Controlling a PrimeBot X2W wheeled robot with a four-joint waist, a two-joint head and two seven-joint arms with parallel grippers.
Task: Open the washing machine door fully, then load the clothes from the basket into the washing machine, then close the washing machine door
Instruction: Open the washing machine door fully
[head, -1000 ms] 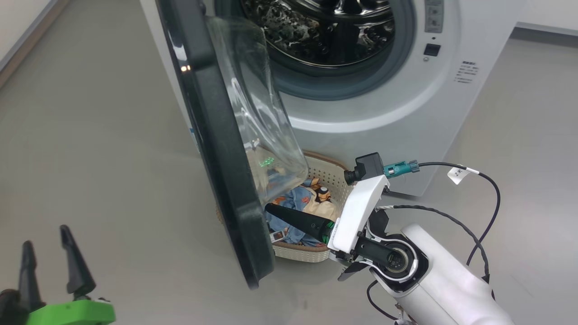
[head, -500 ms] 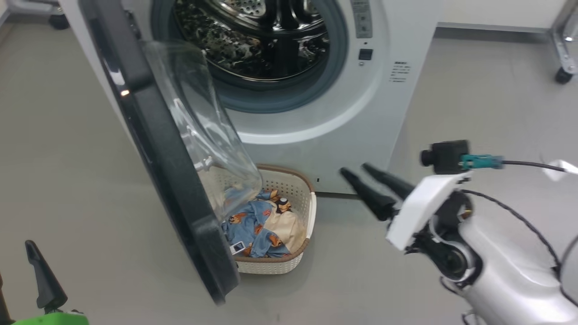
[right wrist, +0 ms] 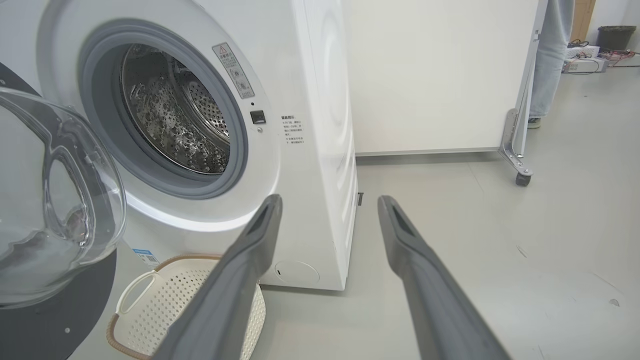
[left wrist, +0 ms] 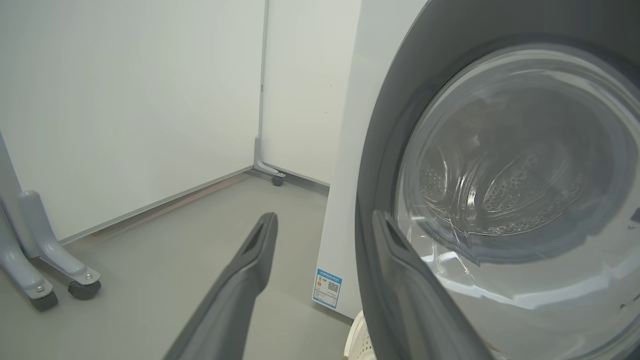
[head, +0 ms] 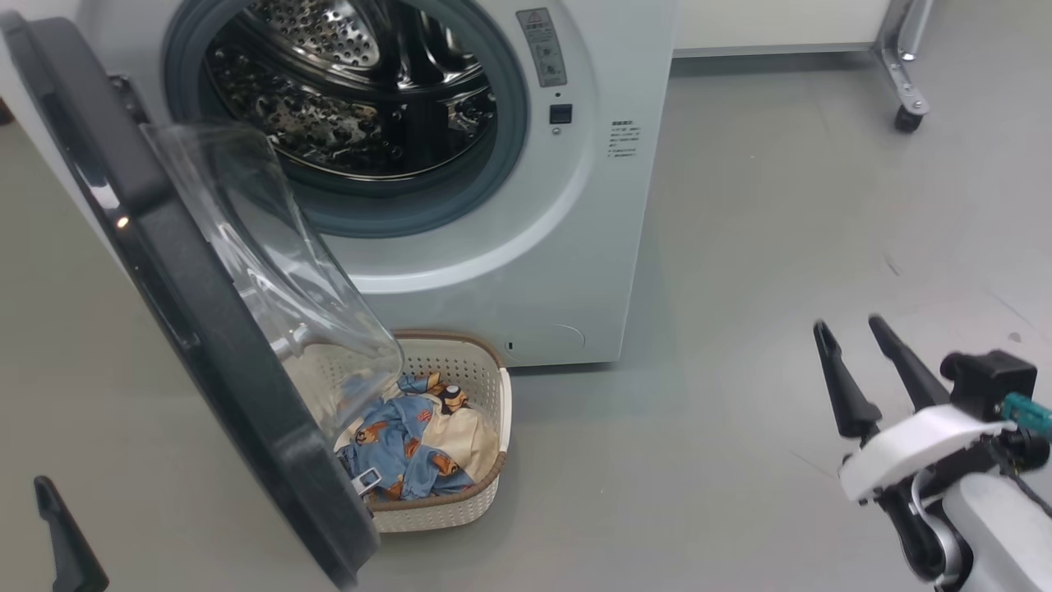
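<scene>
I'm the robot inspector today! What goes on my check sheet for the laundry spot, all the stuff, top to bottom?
Surface: grey floor, smooth, with a few faint marks.
Job's things: washing machine with its washing machine door swung open; the basket sits on the floor in front, partly under the door; the clothes are in the basket.
Clutter: a dark bin far off.
Grippers: left gripper open, holding nothing, by the door's edge; right gripper open, holding nothing, off to the right.
Cables: a teal plug on the right wrist camera.
Surroundings: white panel on wheels; a person's leg behind it.
</scene>
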